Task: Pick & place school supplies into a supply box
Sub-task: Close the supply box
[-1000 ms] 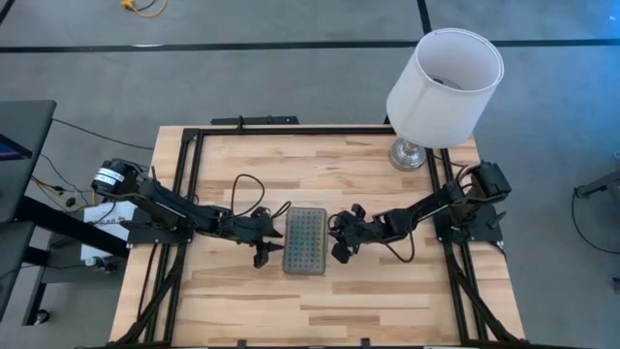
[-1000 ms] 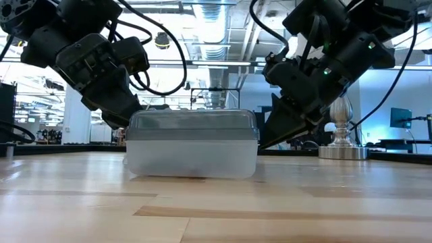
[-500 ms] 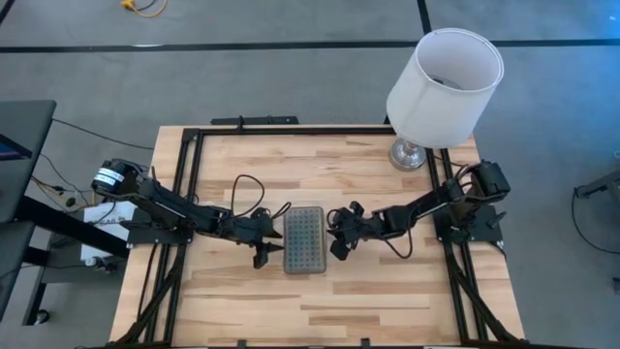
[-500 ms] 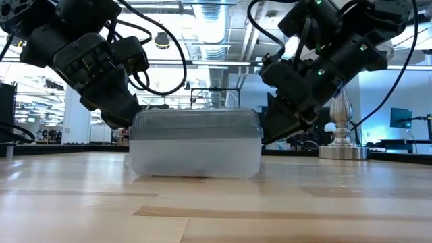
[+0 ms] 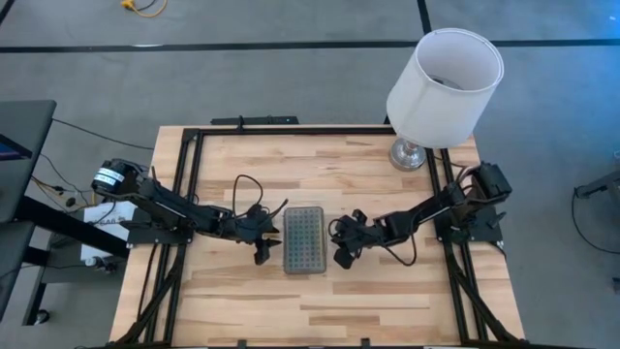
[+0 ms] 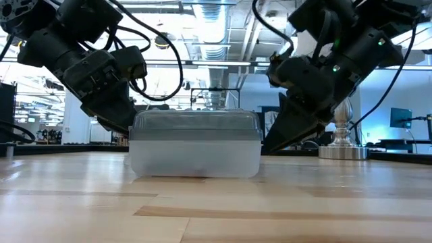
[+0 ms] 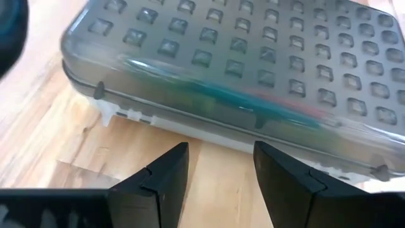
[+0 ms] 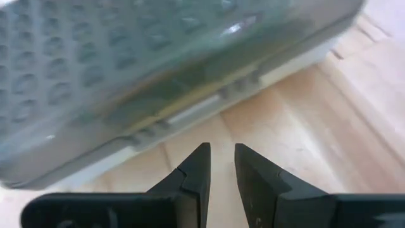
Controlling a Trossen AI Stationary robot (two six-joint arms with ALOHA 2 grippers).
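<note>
- Supply box (image 5: pixel 303 239) sits lid-down-shut at the middle of the counter (image 5: pixel 320 301); coloured supplies show through the grey dotted lid in the left wrist view.
- Left gripper (image 5: pixel 260 236) at the box's 9 o'clock side, fingers (image 7: pixel 166 172) spread, holding nothing, just short of the box edge.
- Right gripper (image 5: pixel 341 242) at 3 o'clock, fingers (image 8: pixel 197 166) nearly together with a thin gap, empty, aimed near the latch side.
- Risk: the light box slides or pivots if one gripper pushes without the other bracing it.
- Risk: the right gripper's narrow tips could snag the latch and pop the lid.
- Lamp (image 5: pixel 441 82) at 1 o'clock is well apart, so low risk.
- Wrist views show finger gaps and contents; the high view shows layout only; the low view (image 6: pixel 194 144) shows the lid seated flush.
</note>
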